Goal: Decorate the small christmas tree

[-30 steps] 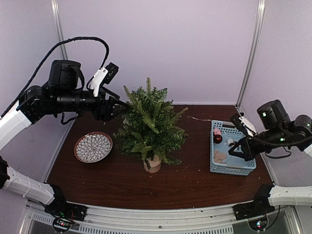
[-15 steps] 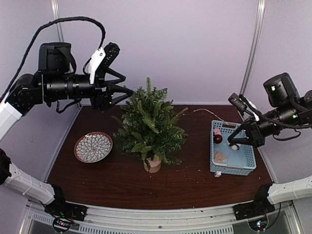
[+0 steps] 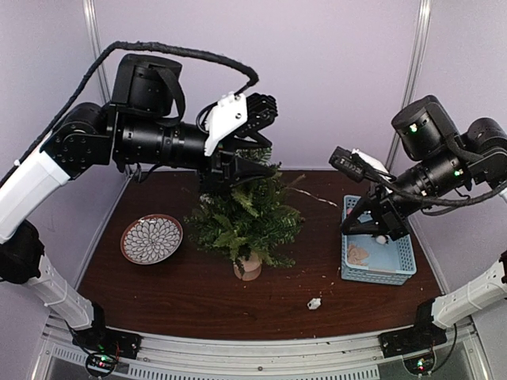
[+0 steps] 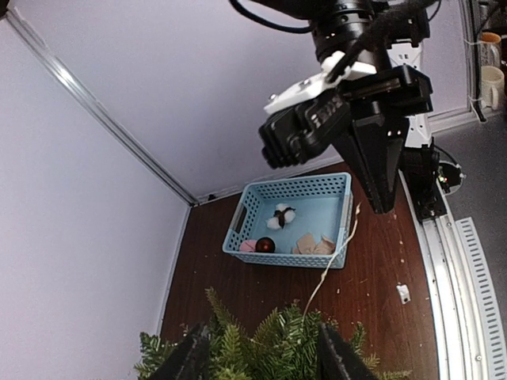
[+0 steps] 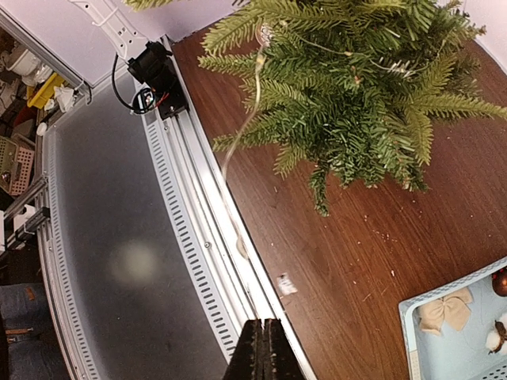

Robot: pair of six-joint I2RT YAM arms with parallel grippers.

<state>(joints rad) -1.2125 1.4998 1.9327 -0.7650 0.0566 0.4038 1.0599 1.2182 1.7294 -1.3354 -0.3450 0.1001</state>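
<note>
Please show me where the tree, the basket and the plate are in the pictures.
tree [image 3: 247,215], top view, on its middle branches.
basket [image 3: 379,276], top view, on its near wall.
plate [image 3: 151,238], top view, on its patterned middle.

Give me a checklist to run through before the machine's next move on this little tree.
1. Left end effector open, a finger on each side of the small christmas tree top: ok.
2. Right end effector shut: ok.
3. String from the tree actually pinched by it: cannot tell.
4. Tree upright on its stump: ok.
5. Ornaments in the basket: ok.
6. Small white piece lies on the table, outside the basket: not ok.
</note>
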